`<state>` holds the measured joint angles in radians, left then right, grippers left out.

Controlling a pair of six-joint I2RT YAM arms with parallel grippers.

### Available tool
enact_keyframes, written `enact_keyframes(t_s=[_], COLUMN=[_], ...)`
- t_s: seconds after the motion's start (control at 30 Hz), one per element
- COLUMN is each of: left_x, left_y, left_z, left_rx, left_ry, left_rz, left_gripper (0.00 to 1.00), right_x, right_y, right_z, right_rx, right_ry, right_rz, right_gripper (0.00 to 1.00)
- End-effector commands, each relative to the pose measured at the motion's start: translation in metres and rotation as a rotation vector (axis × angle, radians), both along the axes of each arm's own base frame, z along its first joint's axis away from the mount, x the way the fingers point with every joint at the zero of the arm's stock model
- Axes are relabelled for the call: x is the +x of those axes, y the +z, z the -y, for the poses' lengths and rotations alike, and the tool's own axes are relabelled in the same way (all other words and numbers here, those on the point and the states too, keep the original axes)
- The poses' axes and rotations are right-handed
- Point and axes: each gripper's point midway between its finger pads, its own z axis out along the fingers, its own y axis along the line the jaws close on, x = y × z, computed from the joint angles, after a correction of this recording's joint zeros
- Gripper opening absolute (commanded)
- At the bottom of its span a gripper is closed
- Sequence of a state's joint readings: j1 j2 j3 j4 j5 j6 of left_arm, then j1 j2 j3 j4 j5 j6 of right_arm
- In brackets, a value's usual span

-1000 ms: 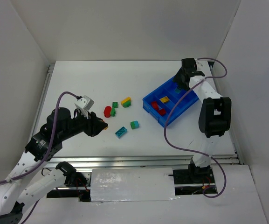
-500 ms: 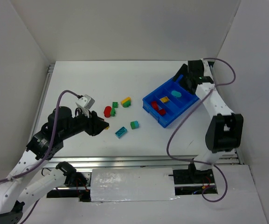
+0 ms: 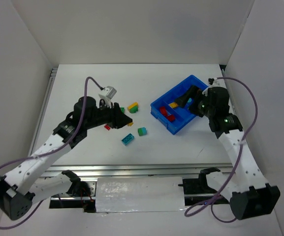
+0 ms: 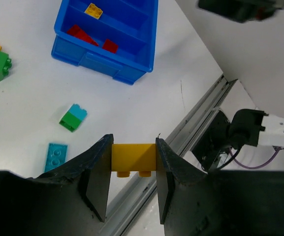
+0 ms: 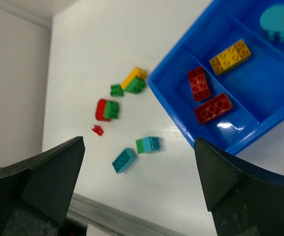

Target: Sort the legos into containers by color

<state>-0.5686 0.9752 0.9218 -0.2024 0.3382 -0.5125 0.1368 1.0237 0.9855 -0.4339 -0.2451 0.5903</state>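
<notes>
My left gripper (image 3: 123,121) is shut on a yellow lego (image 4: 133,158) and hangs above the loose legos. On the table lie a teal brick (image 3: 127,139), a green-and-teal brick (image 3: 142,131), a yellow-and-green pair (image 3: 133,106), a small green one (image 3: 121,110), a red-and-green pair (image 5: 107,109) and a tiny red piece (image 5: 98,130). The blue tray (image 3: 159,114) holds two red bricks (image 5: 199,83), a yellow brick (image 5: 230,55) and a teal piece (image 5: 279,19) in separate compartments. Over the tray's right side, my right gripper (image 3: 185,98) is open and empty.
White walls close in the table on the left, back and right. A metal rail (image 3: 132,169) runs along the near edge, with a foil-covered panel (image 3: 139,194) below it. The right arm's purple cable (image 3: 247,93) loops beside the tray.
The right gripper opened, left the teal piece in the tray and drew back toward the near side. The left arm carried the yellow lego rightward over the loose bricks.
</notes>
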Motion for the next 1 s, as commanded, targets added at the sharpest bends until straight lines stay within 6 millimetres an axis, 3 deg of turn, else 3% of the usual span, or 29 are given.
enact_keyframes(t_s=[0.0, 0.03, 0.07, 0.1, 0.13, 0.17, 0.2, 0.23, 0.3, 0.33, 0.37, 0.4, 0.53, 0.57, 0.6, 0.63, 0.67, 0.7, 0.73, 0.77, 0.8, 0.97], left_x=[0.033, 0.057, 0.065, 0.077, 0.091, 0.098, 0.109, 0.120, 0.141, 0.142, 0.150, 0.156, 0.176, 0.183, 0.191, 0.196, 0.198, 0.204, 0.206, 0.210, 0.216, 0.230], left_y=[0.021, 0.024, 0.020, 0.034, 0.011, 0.011, 0.026, 0.002, 0.004, -0.002, 0.014, 0.001, -0.011, 0.003, -0.014, -0.004, -0.006, -0.023, -0.028, -0.020, -0.039, -0.058], left_z=[0.037, 0.053, 0.064, 0.075, 0.091, 0.100, 0.110, 0.123, 0.145, 0.153, 0.161, 0.171, 0.194, 0.200, 0.206, 0.214, 0.219, 0.226, 0.233, 0.239, 0.244, 0.261], left_rx=[-0.094, -0.104, -0.093, -0.102, -0.068, -0.065, -0.075, -0.038, -0.021, 0.004, -0.005, 0.016, 0.034, 0.020, 0.039, 0.026, 0.026, 0.042, 0.044, 0.033, 0.050, 0.046], left_ry=[-0.006, 0.005, -0.002, -0.007, -0.018, -0.023, -0.027, -0.031, -0.042, -0.050, -0.048, -0.047, -0.062, -0.061, -0.061, -0.068, -0.074, -0.079, -0.085, -0.087, -0.088, -0.068], left_rz=[0.021, 0.048, 0.043, 0.072, 0.036, 0.042, 0.079, 0.048, 0.071, 0.062, 0.106, 0.094, 0.105, 0.140, 0.128, 0.159, 0.164, 0.151, 0.155, 0.179, 0.163, 0.181], left_gripper=[0.00, 0.00, 0.00, 0.00, 0.00, 0.00, 0.00, 0.00, 0.00, 0.00, 0.00, 0.00, 0.00, 0.00, 0.00, 0.00, 0.01, 0.02, 0.02, 0.02, 0.02, 0.14], right_x=[-0.025, -0.032, -0.043, -0.049, -0.056, -0.063, -0.069, -0.075, -0.083, -0.087, -0.089, -0.092, -0.098, -0.099, -0.101, -0.105, -0.107, -0.108, -0.110, -0.111, -0.112, -0.119], right_y=[0.053, 0.056, 0.074, 0.080, 0.080, 0.093, 0.096, 0.095, 0.105, 0.110, 0.111, 0.113, 0.115, 0.116, 0.119, 0.119, 0.120, 0.121, 0.119, 0.118, 0.116, 0.121], right_z=[0.017, 0.021, 0.030, 0.033, 0.033, 0.034, 0.032, 0.031, 0.034, 0.032, 0.031, 0.028, 0.029, 0.028, 0.028, 0.025, 0.023, 0.020, 0.018, 0.017, 0.017, 0.020], right_rx=[0.021, 0.021, 0.020, 0.018, 0.010, 0.012, 0.014, 0.006, 0.008, 0.019, 0.024, 0.032, 0.035, 0.038, 0.055, 0.071, 0.084, 0.102, 0.108, 0.107, 0.101, 0.092], right_ry=[-0.088, -0.108, -0.150, -0.164, -0.160, -0.156, -0.134, -0.125, -0.132, -0.124, -0.114, -0.099, -0.097, -0.096, -0.101, -0.086, -0.075, -0.063, -0.049, -0.043, -0.043, -0.044], right_rz=[0.163, 0.165, 0.214, 0.223, 0.213, 0.242, 0.245, 0.232, 0.253, 0.271, 0.275, 0.281, 0.288, 0.295, 0.305, 0.316, 0.325, 0.332, 0.331, 0.329, 0.318, 0.343], right_gripper=[1.00, 1.00, 1.00, 1.00, 1.00, 1.00, 1.00, 1.00, 1.00, 1.00, 1.00, 1.00, 1.00, 1.00, 1.00, 1.00, 1.00, 1.00, 1.00, 1.00, 1.00, 1.00])
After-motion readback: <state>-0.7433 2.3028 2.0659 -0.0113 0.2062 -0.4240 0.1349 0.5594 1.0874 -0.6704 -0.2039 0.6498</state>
